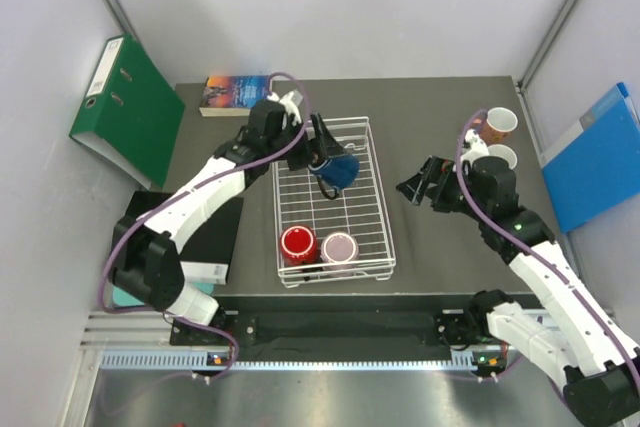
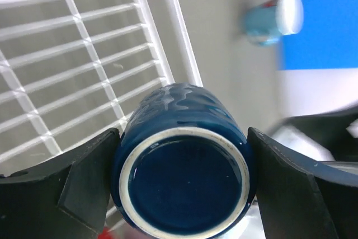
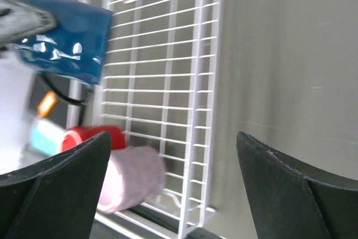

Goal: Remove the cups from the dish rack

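My left gripper is shut on the dark blue cup and holds it lifted over the far right part of the white dish rack. In the left wrist view the cup's base faces the camera, with a finger pressed on each side. A red cup and a pale mauve cup stand at the rack's near end. A salmon-pink cup and a teal cup stand on the table at the far right. My right gripper hangs open and empty between the rack and those cups.
A green binder leans at the far left, with a book behind the rack. A blue folder lies at the right edge. A dark box sits left of the rack, under my left arm.
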Motion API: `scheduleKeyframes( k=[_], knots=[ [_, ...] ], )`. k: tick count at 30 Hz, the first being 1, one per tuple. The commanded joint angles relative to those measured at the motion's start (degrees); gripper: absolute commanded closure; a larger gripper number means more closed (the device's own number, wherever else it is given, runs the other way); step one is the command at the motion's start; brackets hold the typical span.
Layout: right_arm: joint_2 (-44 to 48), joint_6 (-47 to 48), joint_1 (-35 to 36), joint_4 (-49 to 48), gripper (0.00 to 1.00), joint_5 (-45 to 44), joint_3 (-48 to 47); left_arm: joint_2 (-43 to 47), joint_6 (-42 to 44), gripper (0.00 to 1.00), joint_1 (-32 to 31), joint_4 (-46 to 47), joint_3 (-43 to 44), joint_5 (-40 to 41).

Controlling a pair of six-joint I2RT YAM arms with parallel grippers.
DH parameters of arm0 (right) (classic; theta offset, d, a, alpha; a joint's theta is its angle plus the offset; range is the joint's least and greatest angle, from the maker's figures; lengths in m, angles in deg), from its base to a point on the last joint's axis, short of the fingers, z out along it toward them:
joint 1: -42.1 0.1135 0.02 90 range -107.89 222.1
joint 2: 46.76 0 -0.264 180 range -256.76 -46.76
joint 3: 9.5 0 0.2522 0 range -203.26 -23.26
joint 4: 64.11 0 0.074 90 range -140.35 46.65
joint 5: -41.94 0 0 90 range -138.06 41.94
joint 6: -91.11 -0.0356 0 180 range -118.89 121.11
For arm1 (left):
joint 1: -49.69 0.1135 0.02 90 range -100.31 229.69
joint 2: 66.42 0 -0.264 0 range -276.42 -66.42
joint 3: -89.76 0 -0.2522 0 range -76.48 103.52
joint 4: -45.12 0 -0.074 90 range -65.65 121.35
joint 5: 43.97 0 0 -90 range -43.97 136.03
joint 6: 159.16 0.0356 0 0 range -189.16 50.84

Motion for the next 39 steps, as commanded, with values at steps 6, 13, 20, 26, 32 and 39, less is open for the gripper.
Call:
scheduleKeyframes(
  k=[6,13,20,26,32,39],
  knots=[
    [2.6,-10.0,0.9,-22.9,0.1,15.5,6.0,7.4,-33.1,1.0,2.5,53.5,-23.2,-20.5],
    [-1.1,-16.2,1.3,-34.6,0.15,18.7,8.1,7.0,-37.9,1.0,2.2,60.8,-25.7,-20.3],
    [-6.9,-16.8,3.8,-38.5,0.17,18.2,6.4,6.7,-38.2,1.0,0.6,61.0,-26.2,-19.5],
    [-12.9,-16.6,8.1,-41.7,0.19,16.9,2.6,4.4,-38.8,1.0,-2.2,62.5,-25.7,-18.7],
    [-17.7,-16.6,10.1,-44.3,0.55,17.2,0.1,1.8,-39.1,1.0,-4.8,64.1,-24.6,-18.6],
    [-17.5,-15.2,10.2,-38.1,1.0,15.5,-1.5,2.0,-34.2,0.96,-4.7,57.1,-22.2,-19.0]
  ],
)
